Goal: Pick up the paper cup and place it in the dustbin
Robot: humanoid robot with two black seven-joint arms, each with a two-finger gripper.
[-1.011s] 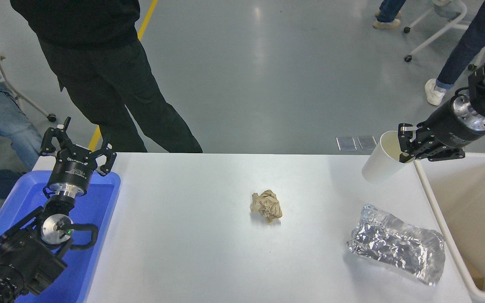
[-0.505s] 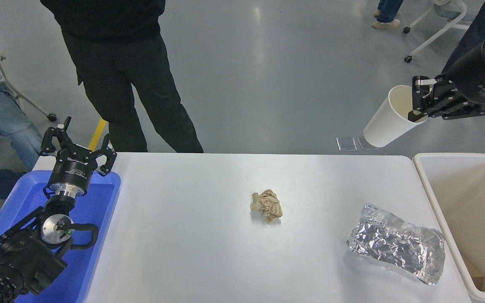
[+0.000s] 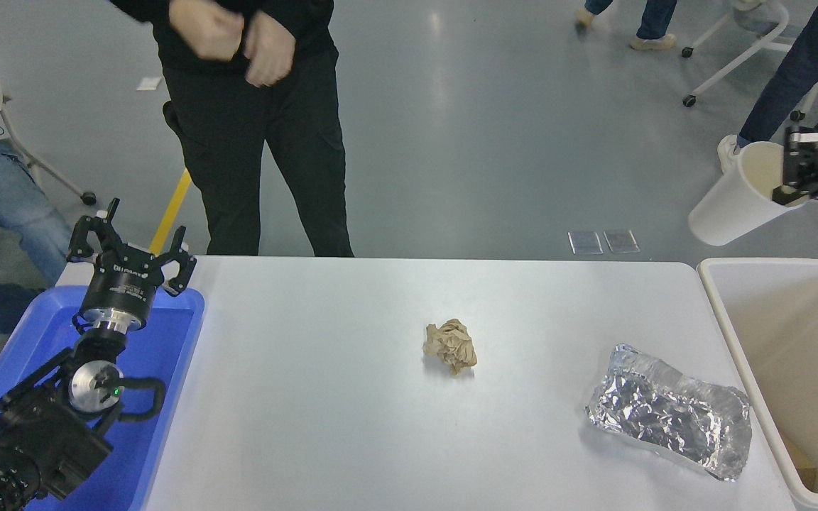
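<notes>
While the right gripper (image 3: 792,167) clamps the paper cup (image 3: 735,195) above the dustbin (image 3: 725,312), a foil bag (image 3: 668,411) lies beside it.

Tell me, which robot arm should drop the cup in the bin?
The right. Its tool already grips the paper cup by the rim, in the air above the far edge of the dustbin. The left tool is open and parked over the blue tray, far away.

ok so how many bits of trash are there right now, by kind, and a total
paper cup: 1, held by the right claw above the dustbin
brown paper ball: 1, on the table
silver foil bag: 1, on the table
total: 3
</notes>
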